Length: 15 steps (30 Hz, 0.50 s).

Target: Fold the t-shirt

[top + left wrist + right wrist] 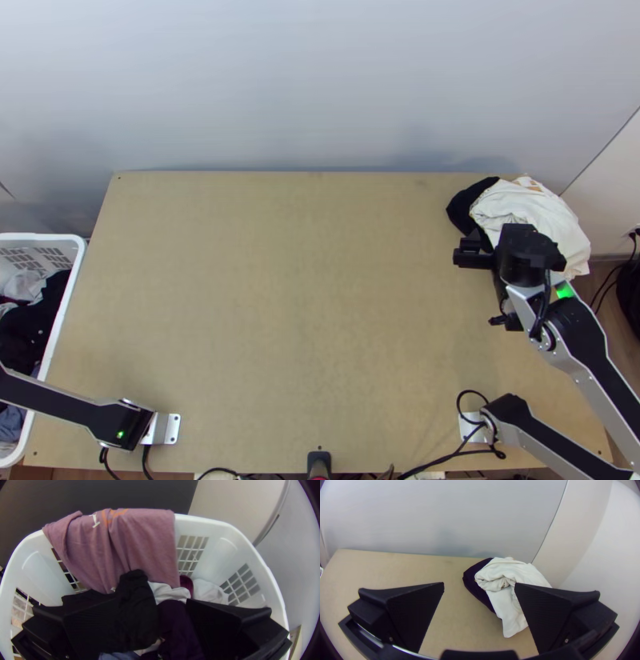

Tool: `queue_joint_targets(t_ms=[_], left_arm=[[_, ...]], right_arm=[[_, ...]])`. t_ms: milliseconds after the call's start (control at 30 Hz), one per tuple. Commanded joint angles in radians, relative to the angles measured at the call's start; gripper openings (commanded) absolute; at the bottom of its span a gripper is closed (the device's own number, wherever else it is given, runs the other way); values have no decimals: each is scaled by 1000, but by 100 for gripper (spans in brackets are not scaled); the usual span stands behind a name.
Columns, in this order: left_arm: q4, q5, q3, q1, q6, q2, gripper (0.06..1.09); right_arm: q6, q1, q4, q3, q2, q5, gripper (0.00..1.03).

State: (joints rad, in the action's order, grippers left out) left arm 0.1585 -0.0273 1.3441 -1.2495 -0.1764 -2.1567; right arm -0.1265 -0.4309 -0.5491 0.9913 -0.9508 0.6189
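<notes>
My left gripper [152, 600] has its fingers wide apart over the white laundry basket [213, 523], where a mauve t-shirt [146, 543] hangs over the rim and down inside. I think I need to get it out first. I should pinch only mauve cloth, squeeze firmly, and lift slowly, so the black cloth [136, 590] by its low end does not come too. My right gripper [479, 584], also apart, is near the bunched white cloth [528, 575] and can help spread the t-shirt flat
</notes>
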Motion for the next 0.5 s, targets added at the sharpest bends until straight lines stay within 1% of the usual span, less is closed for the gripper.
queue_joint_targets(t_ms=[0,133,267,467], left_arm=[[-20,-36,164,-18,-15,-219,103],[-30,-49,242,-25,-31,-302,103],[-47,-92,328,-44,-32,-390,103],[-77,-132,457,-74,-44,-489,103]], right_arm=[[1,1,-20,3,-34,2,98],[2,1,-31,-13,-36,2,98],[13,1,-34,-19,-48,2,98],[18,-2,-34,-29,-71,2,98]])
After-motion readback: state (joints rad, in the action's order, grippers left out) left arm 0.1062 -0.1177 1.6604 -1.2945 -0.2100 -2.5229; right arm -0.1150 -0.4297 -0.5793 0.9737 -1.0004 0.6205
